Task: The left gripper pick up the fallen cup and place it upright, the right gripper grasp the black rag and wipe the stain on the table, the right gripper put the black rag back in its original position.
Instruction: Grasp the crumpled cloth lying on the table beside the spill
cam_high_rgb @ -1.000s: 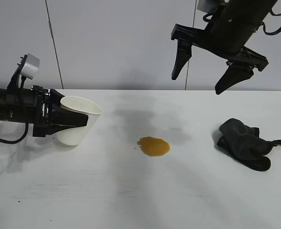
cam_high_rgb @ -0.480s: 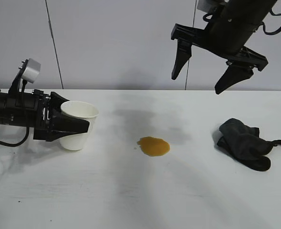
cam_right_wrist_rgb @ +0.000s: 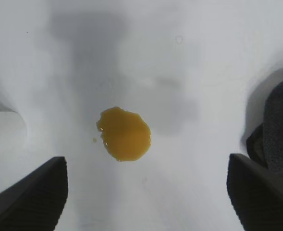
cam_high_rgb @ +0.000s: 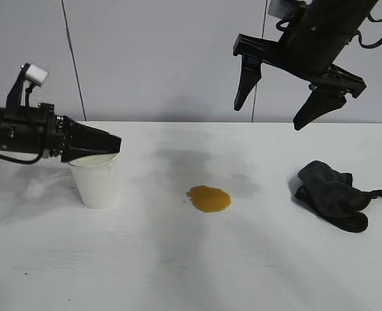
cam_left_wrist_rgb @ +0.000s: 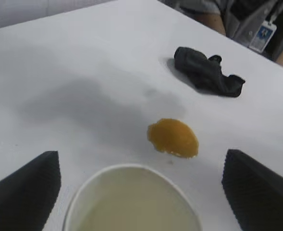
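Now the plain white tapered paper cup [cam_high_rgb: 97, 182] stands upright on the wide matte white table [cam_high_rgb: 191, 259], at about nine o'clock from the small glossy amber-brown stain [cam_high_rgb: 209, 198]. The left gripper [cam_high_rgb: 106, 144], a black arm end with two wedge-shaped fingers, lies nearly level just above the cup's rim, pointing toward three o'clock; in the left wrist view its fingers [cam_left_wrist_rgb: 26, 190] stand wide apart on either side of the cup's mouth [cam_left_wrist_rgb: 131, 199] and clear of it, holding nothing.

The right gripper [cam_high_rgb: 272, 103], a black arm end with long pointed fingers and a white block on its wrist, hangs high above the table at roughly one o'clock from the stain, its jaws spread and empty. Its wrist view looks down between the two fingertips onto the stain [cam_right_wrist_rgb: 125, 134].

The small black-charcoal cloth rag [cam_high_rgb: 333, 195] with its thin loop strap lies on the table at three o'clock from the stain, well apart from both grippers.
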